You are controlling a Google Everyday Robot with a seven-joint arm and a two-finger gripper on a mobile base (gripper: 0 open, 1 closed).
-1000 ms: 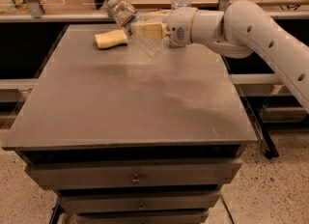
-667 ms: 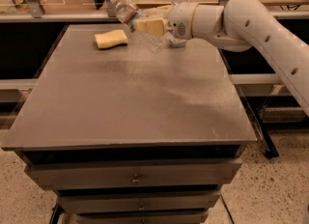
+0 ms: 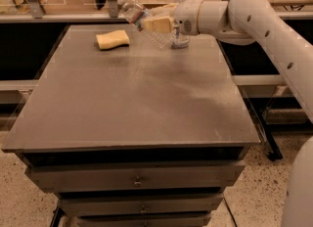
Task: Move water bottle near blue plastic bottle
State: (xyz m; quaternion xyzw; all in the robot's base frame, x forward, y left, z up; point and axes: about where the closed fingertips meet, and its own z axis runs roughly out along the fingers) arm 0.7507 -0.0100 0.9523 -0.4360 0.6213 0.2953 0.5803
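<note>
My gripper (image 3: 154, 24) is shut on the water bottle (image 3: 139, 19), a clear ribbed bottle with a white cap and a red-and-white label band. It holds the bottle tilted, cap up and to the left, above the far part of the table. The blue plastic bottle (image 3: 183, 11), slim with a white cap and a pale label, stands upright at the table's far edge, just right of the gripper and partly hidden behind my wrist.
A yellow sponge (image 3: 112, 39) lies at the far left of the grey table (image 3: 137, 103). A shelf rail with posts (image 3: 58, 16) runs behind the table. Drawers (image 3: 134, 179) sit below the tabletop.
My gripper has carried the water bottle a little farther back, closer to the blue plastic bottle. The sponge and the blue plastic bottle have not moved.
</note>
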